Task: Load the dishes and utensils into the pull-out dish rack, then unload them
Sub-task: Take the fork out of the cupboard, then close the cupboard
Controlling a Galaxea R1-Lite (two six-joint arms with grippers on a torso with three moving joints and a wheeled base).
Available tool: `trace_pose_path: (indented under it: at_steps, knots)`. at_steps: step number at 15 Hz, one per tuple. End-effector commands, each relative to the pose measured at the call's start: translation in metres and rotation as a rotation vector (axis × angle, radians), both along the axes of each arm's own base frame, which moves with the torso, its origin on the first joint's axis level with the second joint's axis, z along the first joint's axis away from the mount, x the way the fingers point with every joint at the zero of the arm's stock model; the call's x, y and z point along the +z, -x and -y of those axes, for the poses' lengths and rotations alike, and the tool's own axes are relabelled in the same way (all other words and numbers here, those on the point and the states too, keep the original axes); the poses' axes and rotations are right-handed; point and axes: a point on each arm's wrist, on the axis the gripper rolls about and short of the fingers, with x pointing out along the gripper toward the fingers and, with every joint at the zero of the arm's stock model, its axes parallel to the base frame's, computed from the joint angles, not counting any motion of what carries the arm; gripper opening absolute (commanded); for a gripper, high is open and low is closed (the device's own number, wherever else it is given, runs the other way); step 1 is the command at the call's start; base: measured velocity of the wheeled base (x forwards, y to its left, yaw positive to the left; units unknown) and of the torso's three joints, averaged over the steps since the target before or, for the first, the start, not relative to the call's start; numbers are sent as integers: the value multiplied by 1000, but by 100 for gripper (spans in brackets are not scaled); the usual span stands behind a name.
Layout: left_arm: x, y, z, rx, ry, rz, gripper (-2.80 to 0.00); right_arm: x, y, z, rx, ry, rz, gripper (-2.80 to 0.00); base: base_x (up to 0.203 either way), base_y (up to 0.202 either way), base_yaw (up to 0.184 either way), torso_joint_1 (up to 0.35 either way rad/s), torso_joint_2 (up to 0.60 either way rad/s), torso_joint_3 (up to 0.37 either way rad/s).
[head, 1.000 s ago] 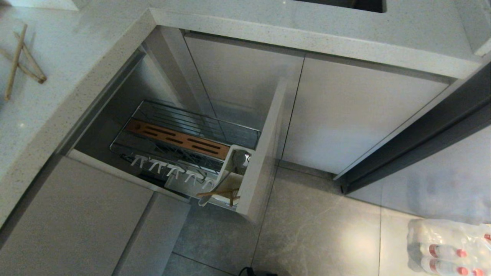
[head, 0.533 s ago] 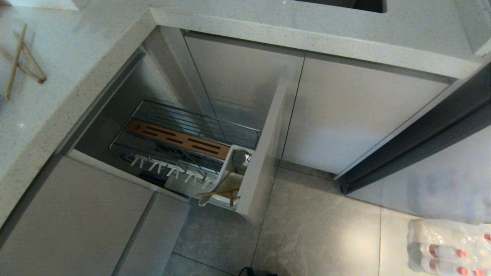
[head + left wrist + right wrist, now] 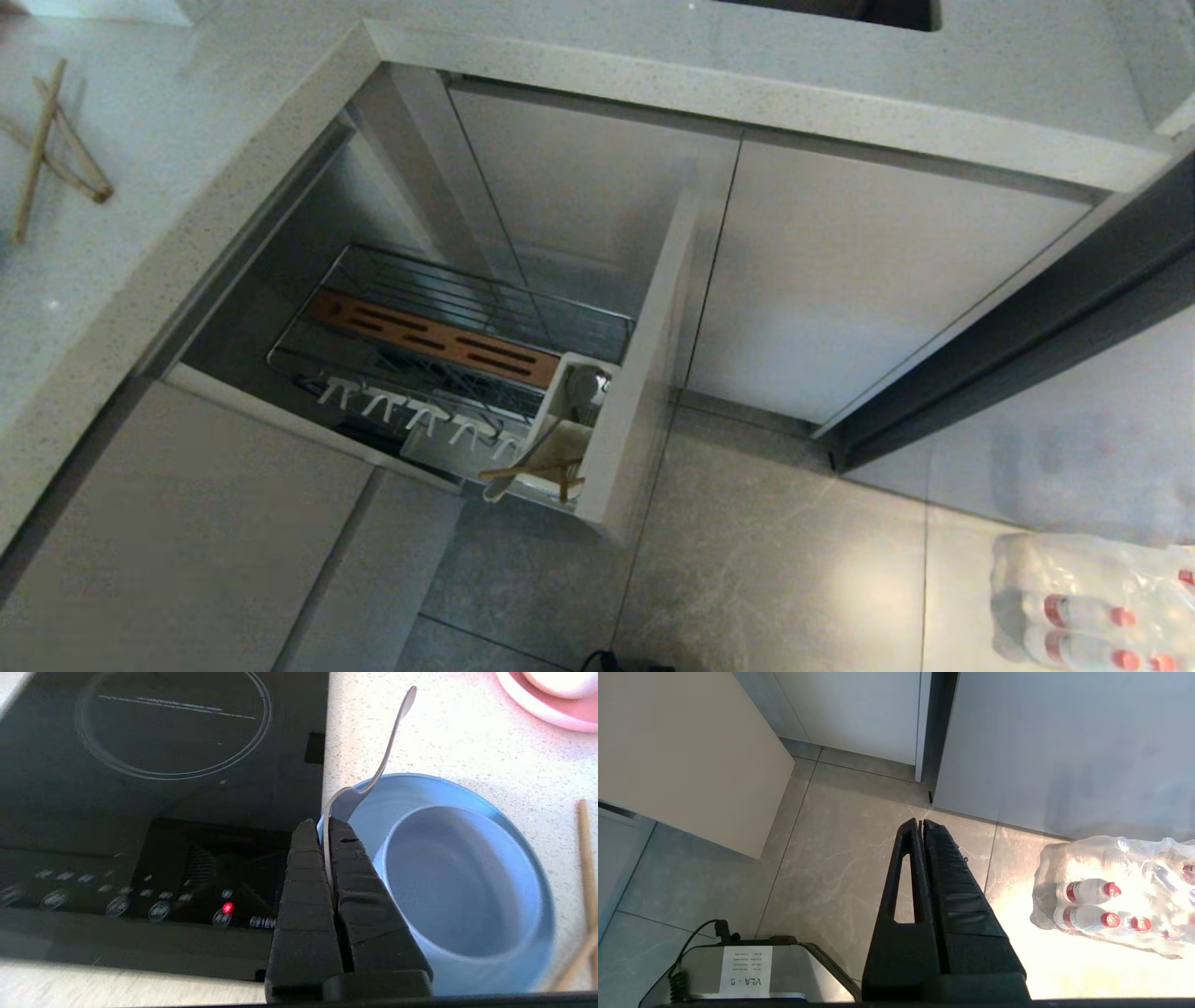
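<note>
My left gripper (image 3: 321,823) is shut on the silver spoon (image 3: 387,746), pinching its bowl end so the handle sticks out past the fingertips. It hovers over the counter beside the light-blue bowl (image 3: 448,877), which sits on the light-blue plate (image 3: 420,788). Wooden chopsticks (image 3: 586,858) lie on the counter next to the plate; they also show as chopsticks (image 3: 42,140) at the head view's far left. The pull-out dish rack (image 3: 467,289) stands open below the counter. Its white cup (image 3: 560,411) holds more chopsticks and something silvery. My right gripper (image 3: 920,822) hangs shut and empty over the floor.
A black induction hob (image 3: 163,765) fills the counter beside the plate. A pink plate (image 3: 546,704) lies further off. The rack's beige front panel (image 3: 644,373) juts out over the tiled floor. A wrapped pack of bottles (image 3: 1092,597) sits on the floor at the right.
</note>
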Motion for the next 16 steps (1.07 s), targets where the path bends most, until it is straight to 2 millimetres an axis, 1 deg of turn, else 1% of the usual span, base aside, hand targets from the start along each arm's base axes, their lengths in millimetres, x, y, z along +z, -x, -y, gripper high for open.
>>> trace_pose_path:
  at_steps: [1, 4, 6, 16]
  knots:
    - [-11, -6, -7, -4, 16, -5, -280, 0, 0, 0, 0, 0, -1, -280, 0, 0, 0, 0, 0, 0]
    - [-25, -12, -13, -60, 8, 14, -280, 0, 0, 0, 0, 0, 0, -280, 0, 0, 0, 0, 0, 0]
    - [-33, -11, -11, -96, 8, 22, -280, 0, 0, 0, 0, 0, -1, -280, 0, 0, 0, 0, 0, 0]
    - [-51, -8, -4, -161, -47, 75, -280, 0, 0, 0, 0, 0, -1, -280, 0, 0, 0, 0, 0, 0]
